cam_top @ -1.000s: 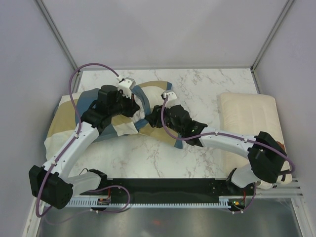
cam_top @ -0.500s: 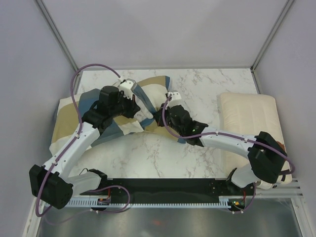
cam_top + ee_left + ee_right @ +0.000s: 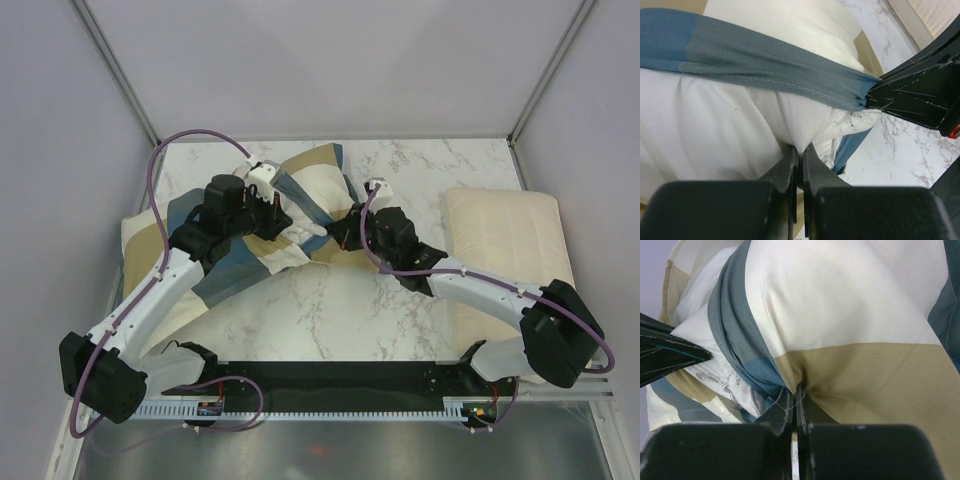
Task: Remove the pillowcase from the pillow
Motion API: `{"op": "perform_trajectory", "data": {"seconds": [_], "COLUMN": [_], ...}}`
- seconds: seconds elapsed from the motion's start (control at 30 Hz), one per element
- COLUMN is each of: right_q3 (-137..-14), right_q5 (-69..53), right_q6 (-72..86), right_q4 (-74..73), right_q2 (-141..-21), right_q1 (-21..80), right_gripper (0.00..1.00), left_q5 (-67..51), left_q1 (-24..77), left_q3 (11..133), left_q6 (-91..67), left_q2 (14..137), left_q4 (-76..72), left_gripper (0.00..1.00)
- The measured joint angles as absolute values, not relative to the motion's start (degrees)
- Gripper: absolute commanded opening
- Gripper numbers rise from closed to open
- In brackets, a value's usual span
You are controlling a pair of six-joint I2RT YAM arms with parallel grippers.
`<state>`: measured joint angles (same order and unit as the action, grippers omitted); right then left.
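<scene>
Right tool (image 3: 795, 390), earlier apart, now tight on pillowcase (image 3: 865, 375); left tool (image 3: 800, 149) tight on pillow (image 3: 715, 125).

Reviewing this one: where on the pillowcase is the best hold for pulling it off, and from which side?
Grip the blue hem at the open mouth, coming from the right arm's side. There the pillowcase bunches into a raised ridge over the pillow, so the fingers would likely catch only the cover. The right gripper is shut on it there.
</scene>
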<state>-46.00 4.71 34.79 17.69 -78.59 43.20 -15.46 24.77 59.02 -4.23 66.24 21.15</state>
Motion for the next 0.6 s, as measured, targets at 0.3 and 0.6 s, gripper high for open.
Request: {"op": "perform_trajectory", "data": {"seconds": [0.3, 0.6], "right_q3": [-44.5, -43.6], "right_q5": [-3.8, -1.0], "right_q6": [33.6, 27.6], "right_q4": [18.2, 17.3], "right_q2": [-77.7, -78.7], "right_q1": [39.0, 43.1], "right_gripper": [0.0, 0.0], "left_q5": [-16.7, -8.8], "left_q1": [27.3, 42.6], "left_q3": [57.6, 56.7], "left_q6": [-3.0, 2.0], "left_q2": [65.7, 54.0], "left_q4": [19.2, 19.1], "left_gripper": [0.11, 0.92]}}
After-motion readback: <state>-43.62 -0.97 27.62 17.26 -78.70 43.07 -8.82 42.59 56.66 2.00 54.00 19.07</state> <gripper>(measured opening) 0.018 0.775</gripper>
